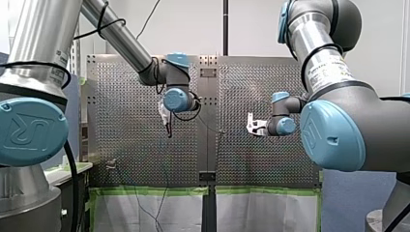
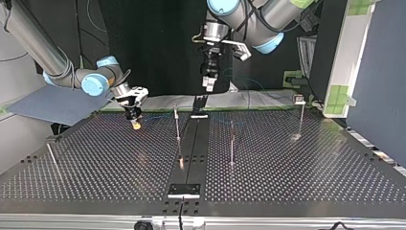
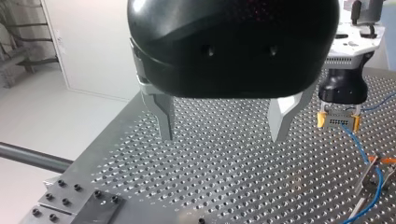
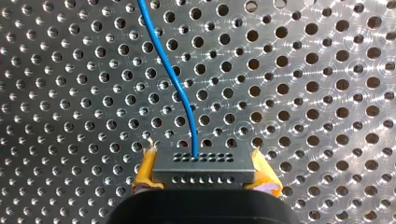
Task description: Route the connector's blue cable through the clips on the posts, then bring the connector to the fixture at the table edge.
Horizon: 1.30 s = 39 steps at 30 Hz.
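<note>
My left arm reaches from view's left, my left gripper over perforated table, left of centre seam; my right arm enters opposite, well apart. Green tape lines table's far edge.

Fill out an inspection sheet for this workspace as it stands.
Surface: perforated table, bare metal.
Job's things: connector in the right hand; thin posts upright; dark plate at the top view's near edge.
Clutter: nothing seen.
Hands: right hand shut on the connector with yellow pads; left hand open and empty.
Cables: blue cable leaves the connector and runs to a clip on a post.
Surroundings: grey sheet beside the table.
</note>
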Tool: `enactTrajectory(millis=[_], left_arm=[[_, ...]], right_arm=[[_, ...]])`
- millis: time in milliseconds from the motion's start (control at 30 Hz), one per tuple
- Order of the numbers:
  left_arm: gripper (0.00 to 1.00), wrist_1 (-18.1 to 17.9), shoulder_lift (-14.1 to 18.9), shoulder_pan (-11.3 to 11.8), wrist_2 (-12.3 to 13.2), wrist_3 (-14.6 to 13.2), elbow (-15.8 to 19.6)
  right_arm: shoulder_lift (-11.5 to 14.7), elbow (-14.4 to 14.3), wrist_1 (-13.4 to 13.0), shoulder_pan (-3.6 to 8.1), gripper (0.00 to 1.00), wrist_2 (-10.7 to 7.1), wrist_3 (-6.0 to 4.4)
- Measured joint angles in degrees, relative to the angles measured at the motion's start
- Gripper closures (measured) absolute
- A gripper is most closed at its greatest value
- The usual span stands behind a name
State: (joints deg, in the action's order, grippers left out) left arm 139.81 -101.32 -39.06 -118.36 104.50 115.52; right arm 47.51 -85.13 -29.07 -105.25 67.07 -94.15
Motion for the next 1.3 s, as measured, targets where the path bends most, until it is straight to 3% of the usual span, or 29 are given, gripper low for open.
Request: enactTrajectory(millis=[467,767,1300], left_arm=[[0.0,-0.6,6.9,0.1,0.0,0.0,7.3],[0.0,-0.5,7.4,-0.1,0.0,-0.1,11.3],[0.0,0.0,7.4,-0.2,0.1,-0.1,11.9]], right_arm=[[0.0,0.0,-0.1,-0.03,1.0,0.08,0.0],[0.0,0.1,0.2,-0.01,1.0,0.05,0.08],[0.1,1.9,2.1,0.72,1.0,0.02,0.24]])
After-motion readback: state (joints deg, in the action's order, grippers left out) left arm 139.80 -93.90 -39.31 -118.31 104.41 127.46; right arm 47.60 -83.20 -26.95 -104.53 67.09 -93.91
